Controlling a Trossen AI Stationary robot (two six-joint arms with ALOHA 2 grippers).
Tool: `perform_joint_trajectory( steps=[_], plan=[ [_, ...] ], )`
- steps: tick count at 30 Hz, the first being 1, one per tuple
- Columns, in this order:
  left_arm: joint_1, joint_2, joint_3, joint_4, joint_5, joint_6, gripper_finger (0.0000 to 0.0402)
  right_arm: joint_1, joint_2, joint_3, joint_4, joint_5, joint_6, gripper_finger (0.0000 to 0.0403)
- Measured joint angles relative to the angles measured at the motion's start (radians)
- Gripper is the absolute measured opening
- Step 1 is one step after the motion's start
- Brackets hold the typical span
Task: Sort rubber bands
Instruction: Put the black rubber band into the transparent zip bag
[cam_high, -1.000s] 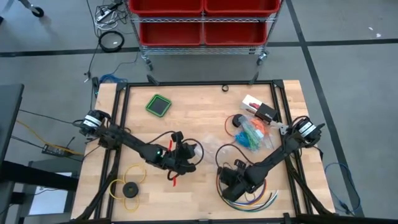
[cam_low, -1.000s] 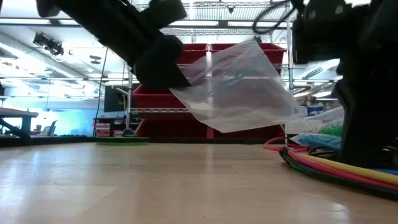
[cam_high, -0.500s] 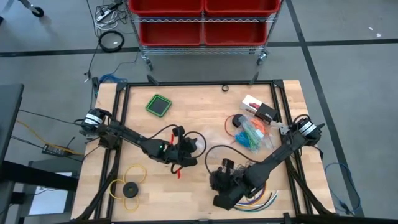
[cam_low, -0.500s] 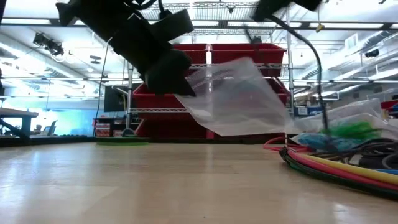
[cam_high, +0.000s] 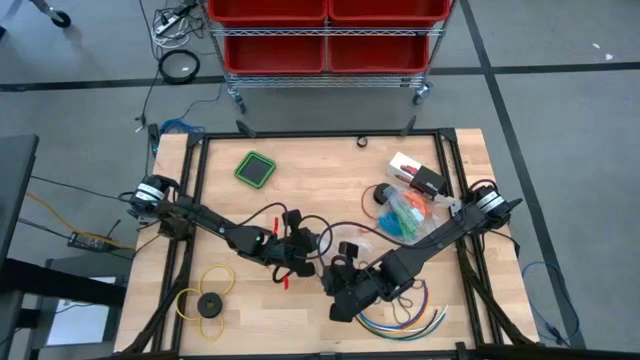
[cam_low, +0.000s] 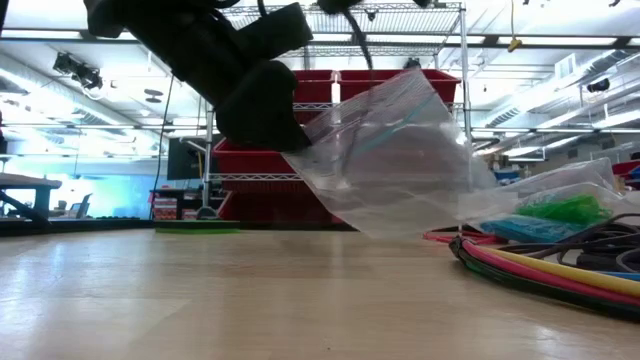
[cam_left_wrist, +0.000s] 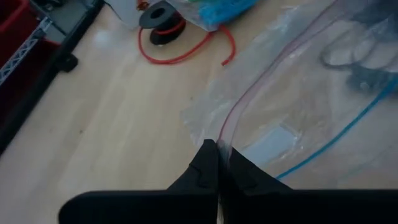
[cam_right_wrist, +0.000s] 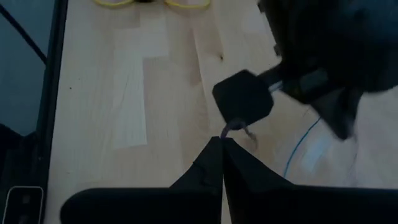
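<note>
Left hand (cam_left_wrist: 217, 163) pinches clear bag (cam_low: 400, 160) corner, bag tilted upward.

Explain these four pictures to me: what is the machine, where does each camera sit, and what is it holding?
Two dark robot arms work at a wooden table. One camera looks straight down, one sits at table height, and one rides on each wrist. The left pincer is shut on the edge of a clear plastic bag, held above the table. The right pincer is shut on a small dark rubber band. Bagged rubber bands, coloured cables and a green square thing lie around.
</note>
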Motion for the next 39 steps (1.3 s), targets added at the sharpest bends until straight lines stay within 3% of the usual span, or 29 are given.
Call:
perform_joint_trajectory(
  steps=[13, 20, 24, 32, 39],
  plan=[
    [0.000, 0.000, 0.000, 0.001, 0.134, -0.001, 0.0001, 0.006, -0.004, 0.239, -0.200, 0.117, -0.135, 0.0000],
    [-0.004, 0.000, 0.071, -0.071, 0.347, -0.045, 0.0001, 0.010, -0.003, 0.249, -0.229, 0.118, -0.149, 0.0000],
    [-0.014, 0.000, 0.123, -0.116, 0.357, -0.056, 0.0001, 0.022, -0.003, 0.249, -0.236, 0.116, -0.145, 0.0000],
    [-0.011, 0.000, 0.289, -0.485, 0.375, -0.056, 0.0001, 0.060, -0.003, 0.249, -0.236, 0.091, -0.140, 0.0000],
    [-0.005, 0.000, 0.445, -0.758, 0.528, -0.001, 0.0001, 0.082, -0.003, 0.249, -0.235, 0.112, -0.163, 0.0000]
  ],
)
